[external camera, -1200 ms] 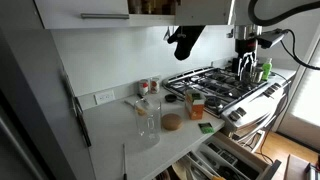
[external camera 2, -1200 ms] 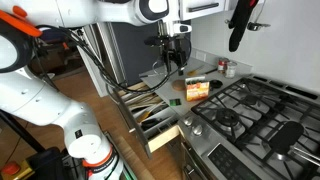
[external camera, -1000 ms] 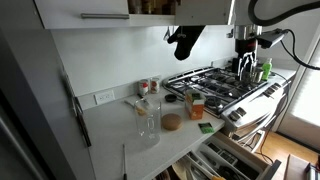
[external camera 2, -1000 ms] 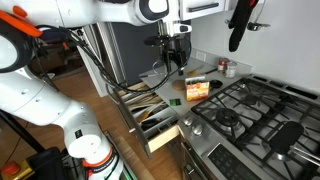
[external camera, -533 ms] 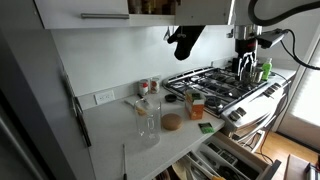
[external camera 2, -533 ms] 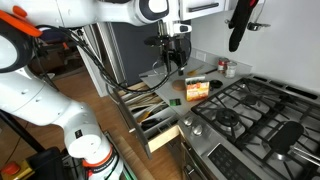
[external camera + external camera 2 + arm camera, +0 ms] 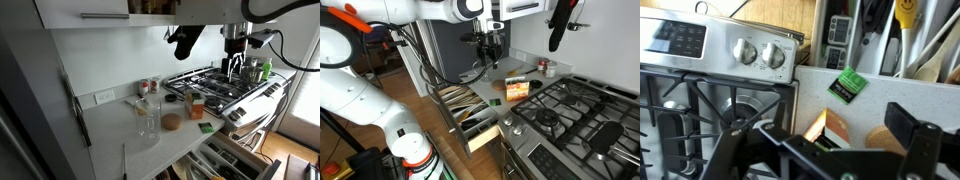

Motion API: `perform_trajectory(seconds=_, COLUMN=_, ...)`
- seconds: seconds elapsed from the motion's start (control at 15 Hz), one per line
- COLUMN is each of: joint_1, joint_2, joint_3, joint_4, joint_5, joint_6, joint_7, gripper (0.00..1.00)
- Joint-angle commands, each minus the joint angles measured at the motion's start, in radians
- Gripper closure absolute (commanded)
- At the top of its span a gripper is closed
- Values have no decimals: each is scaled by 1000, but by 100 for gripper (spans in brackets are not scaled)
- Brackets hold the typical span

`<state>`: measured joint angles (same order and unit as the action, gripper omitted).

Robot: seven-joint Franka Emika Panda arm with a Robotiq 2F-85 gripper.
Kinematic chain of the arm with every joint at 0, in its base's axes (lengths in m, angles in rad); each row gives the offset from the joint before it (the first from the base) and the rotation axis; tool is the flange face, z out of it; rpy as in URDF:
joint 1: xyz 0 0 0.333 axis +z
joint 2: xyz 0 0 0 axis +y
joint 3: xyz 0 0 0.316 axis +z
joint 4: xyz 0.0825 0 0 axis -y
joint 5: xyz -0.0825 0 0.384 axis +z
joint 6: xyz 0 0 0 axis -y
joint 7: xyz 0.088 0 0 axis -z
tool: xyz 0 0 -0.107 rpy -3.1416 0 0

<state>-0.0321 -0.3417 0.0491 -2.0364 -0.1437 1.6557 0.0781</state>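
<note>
Robotiq gripper (image 7: pixel 488 60) hangs high above the counter (image 7: pixel 902 92), just off the side of the stove (image 7: pixel 215 85), its two black fingers (image 7: pixel 918 135) spread apart and holding nothing. In the wrist view an orange box (image 7: pixel 828 130) shows in the gap between them. It lies on the counter right against the stove's side edge and well below the fingertips.

Open air surrounds the gripper in both exterior views. The nearest thing at its height is a dark, mitt-like shape (image 7: pixel 558 28) hanging over the stove's back, well apart from the fingers.

A green card (image 7: pixel 848 84) lies flat near the counter's front edge, just off the stove's front corner. A round wooden disc (image 7: pixel 885 140) sits just beside the box, on the side away from the stove. Below the counter and next to the stove's front, a drawer (image 7: pixel 485 135) stands pulled out, jutting into the room and crowded with utensils (image 7: pixel 885 35). In an exterior view a clear glass (image 7: pixel 147 118) and small jars (image 7: pixel 148 88) stand farther along the counter from the stove, the jars close to the wall.

The stove is brushed steel, topped with heavy black grates (image 7: pixel 700 110) and fronted by round metal knobs (image 7: pixel 745 50). The counter is smooth, pale and lightly speckled. The box is printed card and the disc shows bare wood.
</note>
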Motion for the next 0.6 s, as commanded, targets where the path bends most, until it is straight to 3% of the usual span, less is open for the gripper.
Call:
perform_trajectory(seconds=0.0, joint_1=23, joint_2=13, joint_3=6, joint_4=12, joint_5=10, joint_6=-3, joint_7=17, gripper=0)
perform_trajectory(seconds=0.53, joint_1=29, joint_2=20, joint_3=4, joint_4=18, joint_5=10, joint_6=-3, joint_7=22, gripper=0)
